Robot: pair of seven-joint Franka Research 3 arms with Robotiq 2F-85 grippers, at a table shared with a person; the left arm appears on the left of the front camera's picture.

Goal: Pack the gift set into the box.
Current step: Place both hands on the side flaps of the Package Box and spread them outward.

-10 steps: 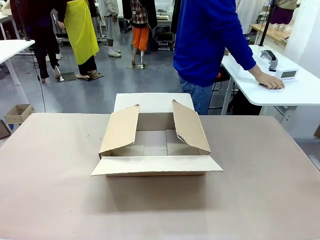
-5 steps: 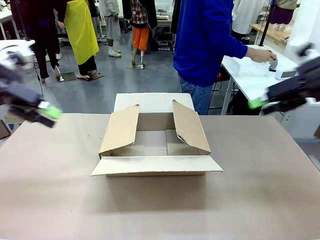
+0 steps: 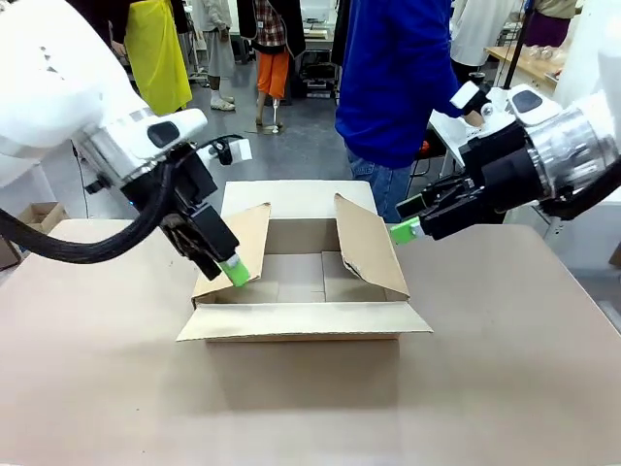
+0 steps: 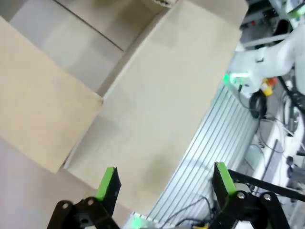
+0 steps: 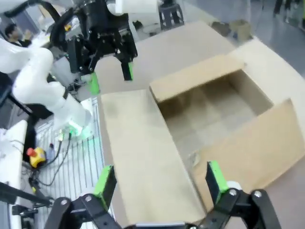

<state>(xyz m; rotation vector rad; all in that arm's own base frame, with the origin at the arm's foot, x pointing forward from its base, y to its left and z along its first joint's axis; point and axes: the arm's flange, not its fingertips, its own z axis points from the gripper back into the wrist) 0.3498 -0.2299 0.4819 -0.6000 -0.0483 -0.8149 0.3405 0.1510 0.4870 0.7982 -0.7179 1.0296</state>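
Table: wide and pale brown, running under everything in the front view.
Person: blue top and jeans, standing at the far edge behind the box, turned toward a white side table.
Left arm: white, coming in from the left and angled down toward the box's left side.
Right arm: white, coming in from the right, wrist pointed down and left at the box's right side.
Box: brown corrugated carton at mid-table, open on top, bare cardboard floor showing inside.
Box flaps: far one lying flat away from the robot, near one folded out level toward it, both side ones leaning inward over the opening; seen again from above in the left wrist view and the right wrist view.
Left gripper: tip in front of the lower end of the left side flap, near the front-left corner; contact impossible to judge. Jaws spread wide with nothing between them; also seen spread, beyond the box, from the right wrist.
Right gripper: just beside the upper outer edge of the right side flap. Jaws wide apart and holding nothing.
Small carton: brown, on the floor past the table's left end.
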